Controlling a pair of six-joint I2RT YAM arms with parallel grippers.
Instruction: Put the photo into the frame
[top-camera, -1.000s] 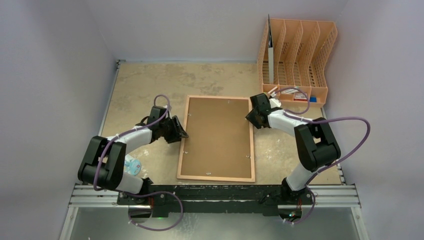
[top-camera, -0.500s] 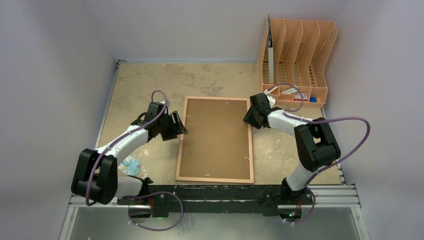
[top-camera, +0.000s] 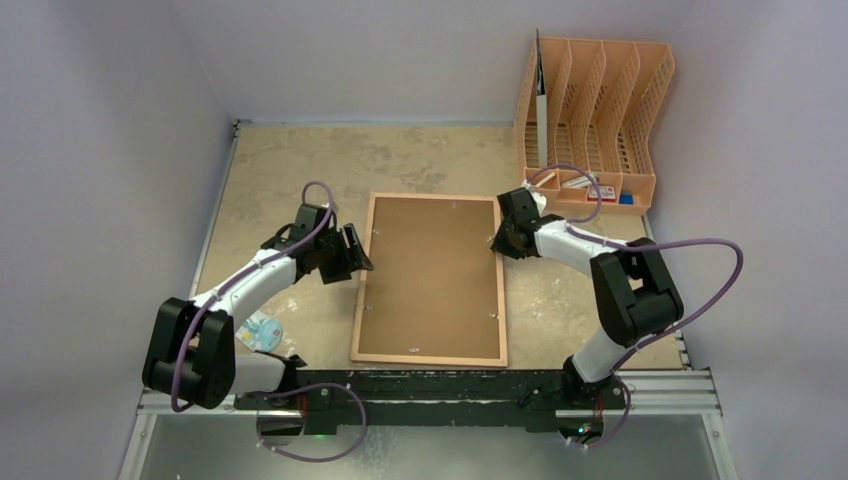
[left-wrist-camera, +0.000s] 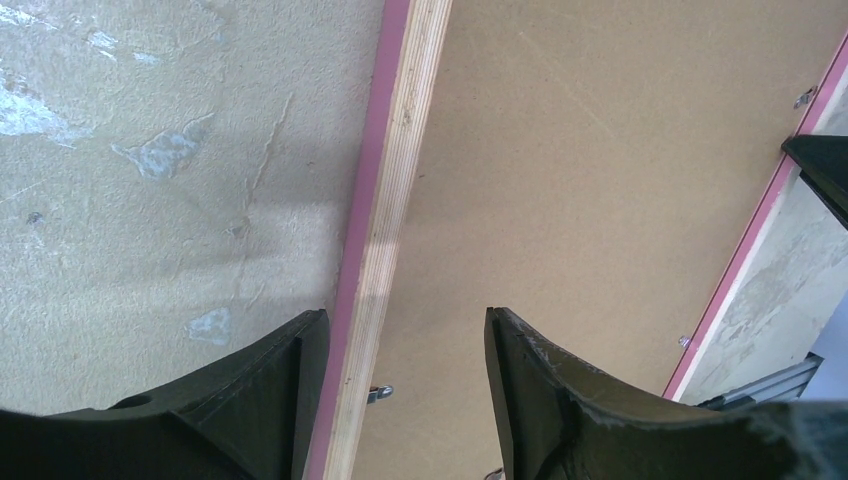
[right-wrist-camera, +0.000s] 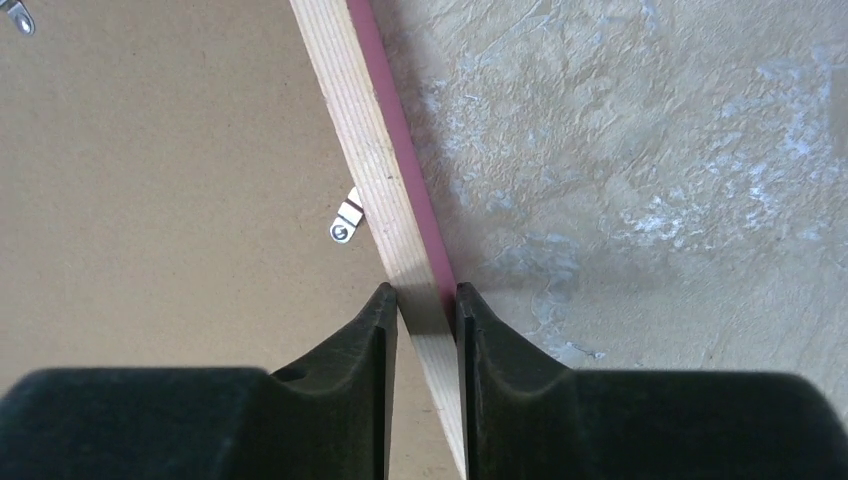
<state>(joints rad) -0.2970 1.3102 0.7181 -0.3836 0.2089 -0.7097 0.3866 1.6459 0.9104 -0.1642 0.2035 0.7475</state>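
Observation:
The frame (top-camera: 503, 300) lies back side up in the middle of the table, with the brown hardboard backing sheet (top-camera: 432, 275) lying in it. The photo is hidden. My left gripper (top-camera: 358, 258) is open and straddles the frame's left rail (left-wrist-camera: 395, 160): one finger is outside the rail, the other over the backing (left-wrist-camera: 600, 180). In the left wrist view the left gripper (left-wrist-camera: 406, 314) holds nothing. My right gripper (top-camera: 497, 240) is shut on the frame's right rail (right-wrist-camera: 350, 110), pinching wood and pink edge, as the right wrist view of the gripper (right-wrist-camera: 421, 292) shows.
An orange file rack (top-camera: 595, 110) stands at the back right with a pale, dark-edged sheet (top-camera: 541, 100) in its left slot. A small pale blue round thing (top-camera: 262, 328) lies by the left arm. Metal turn clips (right-wrist-camera: 346, 222) sit along the frame's inner edge.
The left gripper rose a little at the frame's left rail. The right gripper closed on the right rail. The frame shifted slightly left.

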